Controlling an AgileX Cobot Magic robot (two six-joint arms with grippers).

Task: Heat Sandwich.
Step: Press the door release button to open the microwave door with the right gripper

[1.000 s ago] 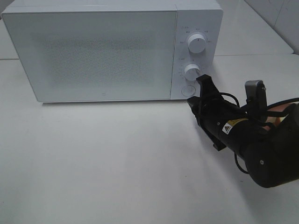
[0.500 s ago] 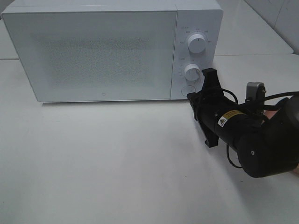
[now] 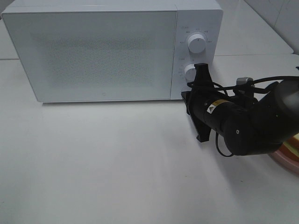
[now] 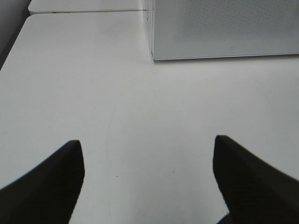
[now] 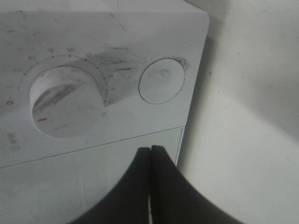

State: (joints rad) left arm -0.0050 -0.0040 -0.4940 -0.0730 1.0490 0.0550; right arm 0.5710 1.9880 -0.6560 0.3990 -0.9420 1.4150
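Right wrist view: closed right claw (image 5: pixel 150 151) poised just short of round microwave button (image 5: pixel 161 80); left claw (image 4: pixel 147 140) open.

The scene is filled by a white table (image 3: pixel 93 163), matte and plain. Behind it a second white tabletop (image 3: pixel 254 35) is set flush, and a thin dark seam (image 3: pixel 261 55) is seen between the two. At the far right corner pale panels (image 3: pixel 280 11) are divided by grey lines; whether they are wall or furniture cannot be told. In the left wrist view a dark strip (image 4: pixel 5 42) is shown beyond the table's edge, and a faint curved scratch (image 4: pixel 108 126) is marked on the surface. Soft, even light is spread throughout; only blurred shadows are thrown.
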